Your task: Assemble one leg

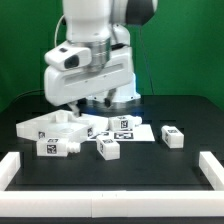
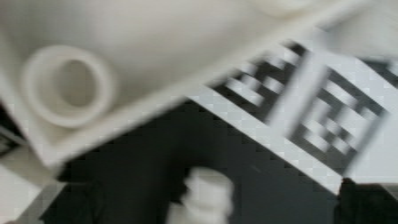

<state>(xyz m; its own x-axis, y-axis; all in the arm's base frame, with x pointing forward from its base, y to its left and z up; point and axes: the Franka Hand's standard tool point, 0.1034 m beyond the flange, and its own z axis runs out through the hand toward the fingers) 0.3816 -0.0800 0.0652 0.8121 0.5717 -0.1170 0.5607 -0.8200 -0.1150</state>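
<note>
In the exterior view my gripper (image 1: pixel 90 101) hangs low over the back edge of the large flat white panel (image 1: pixel 48 128) at the exterior view's left. Its jaws look spread apart, with nothing clearly held. Stubby white legs with tags lie on the black table: one (image 1: pixel 108 148) in front of the gripper, one (image 1: pixel 172 137) at the exterior view's right, one (image 1: pixel 55 146) by the panel's front. The wrist view is blurred. It shows the panel (image 2: pixel 160 50) with a round hole (image 2: pixel 63 85) close up, and a small white blurred piece (image 2: pixel 210 195) between the jaws.
The marker board (image 1: pixel 127 128) lies just right of the gripper and shows in the wrist view (image 2: pixel 311 100). A low white fence (image 1: pixel 110 175) runs along the table's front and both sides. The arm's base stands behind the parts.
</note>
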